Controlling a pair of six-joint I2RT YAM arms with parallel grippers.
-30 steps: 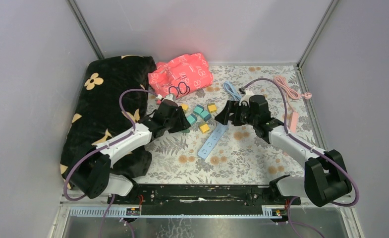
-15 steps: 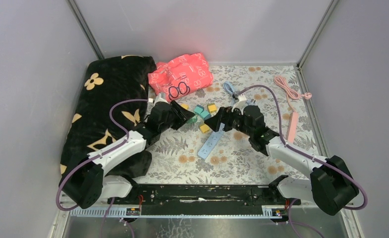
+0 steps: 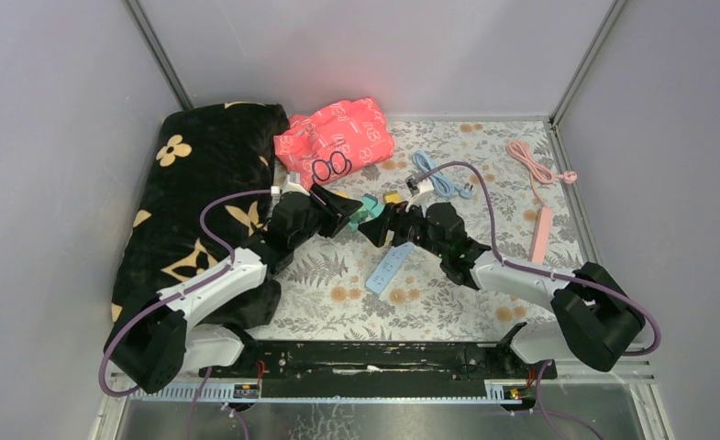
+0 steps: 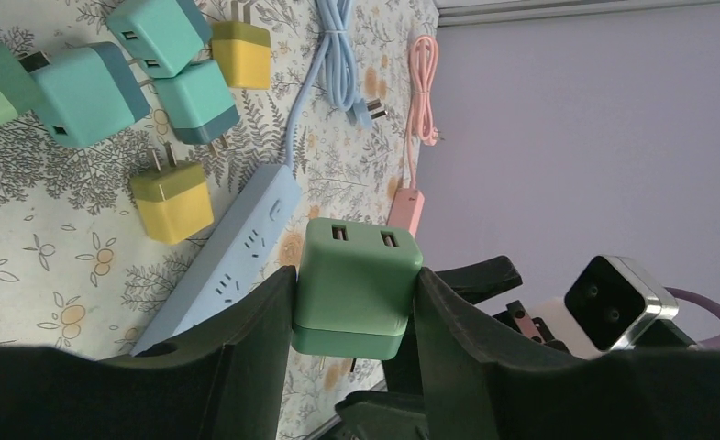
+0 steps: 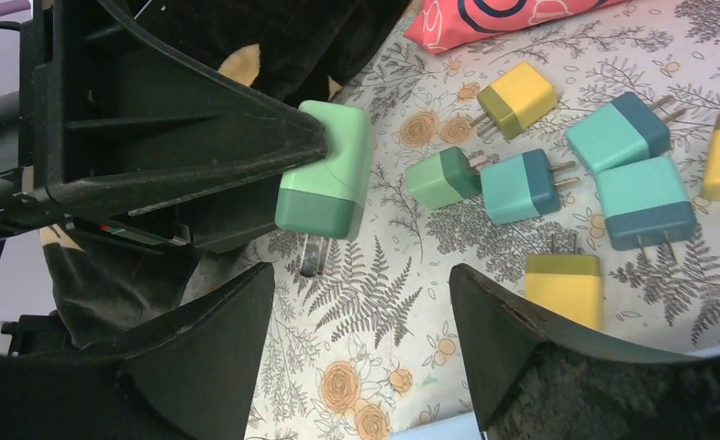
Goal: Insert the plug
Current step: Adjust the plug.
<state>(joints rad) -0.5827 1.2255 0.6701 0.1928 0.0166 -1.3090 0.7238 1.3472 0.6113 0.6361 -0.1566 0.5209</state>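
The green charger plug [image 4: 356, 266] is clamped in the left claw [image 4: 356, 302]; the right claw [image 5: 363, 275] is spread open facing it. It is judged light, rigid and slick; the flat sides are best gripped.

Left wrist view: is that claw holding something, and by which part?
Yes. The left gripper pinches the green charger plug by its two opposite side faces. The right gripper is open, holding nothing.

The left hand [image 3: 342, 211] and right hand [image 3: 381, 227] are close together over the floral surface [image 3: 448, 293], near the blue power strip [image 3: 389, 268].
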